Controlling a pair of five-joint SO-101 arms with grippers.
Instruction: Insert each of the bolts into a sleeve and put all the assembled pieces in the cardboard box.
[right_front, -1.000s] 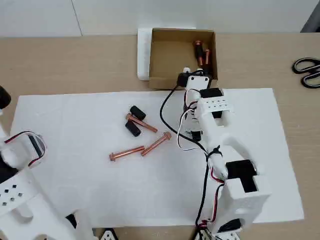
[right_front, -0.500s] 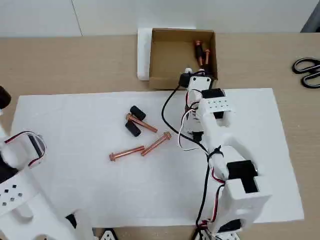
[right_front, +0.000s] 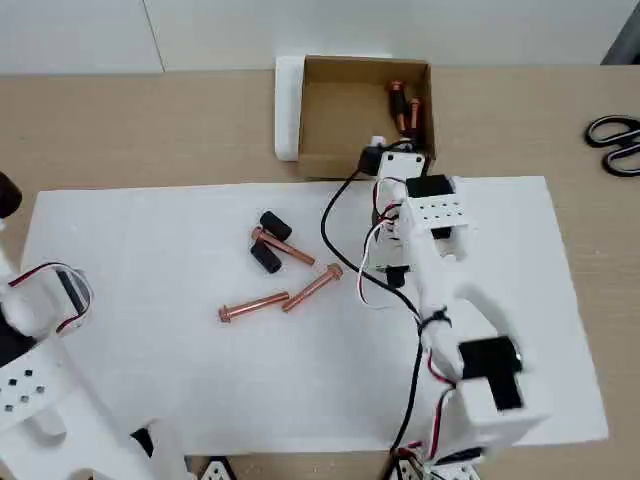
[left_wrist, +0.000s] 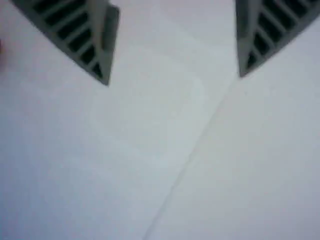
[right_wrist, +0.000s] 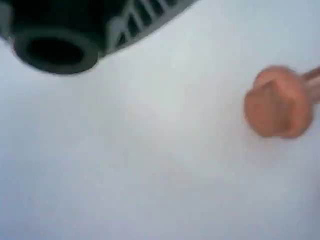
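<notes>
My right gripper (right_wrist: 87, 27) is shut on a black sleeve (right_wrist: 55, 50), held just above the white paper with its bore facing the camera. Close beside it lies the copper head of a bolt (right_wrist: 277, 107). From above, three loose bolts lie on the paper: one (right_front: 313, 286) nearest the right arm (right_front: 432, 215), one (right_front: 254, 306) to its left and one (right_front: 285, 247) between two black sleeves (right_front: 275, 224) (right_front: 265, 258). The cardboard box (right_front: 345, 115) holds two assembled pieces (right_front: 404, 105). My left gripper (left_wrist: 170, 75) hangs open over bare paper.
The white paper sheet (right_front: 150, 280) covers the middle of the wooden table. A white foam block (right_front: 288, 108) sits against the box's left side. Scissors (right_front: 615, 140) lie at the far right edge. The left arm (right_front: 40, 390) stands at the front left corner.
The right arm has shifted slightly to the right, and its lower part near the base is in motion. The bolts, sleeves and left arm have stayed put.
</notes>
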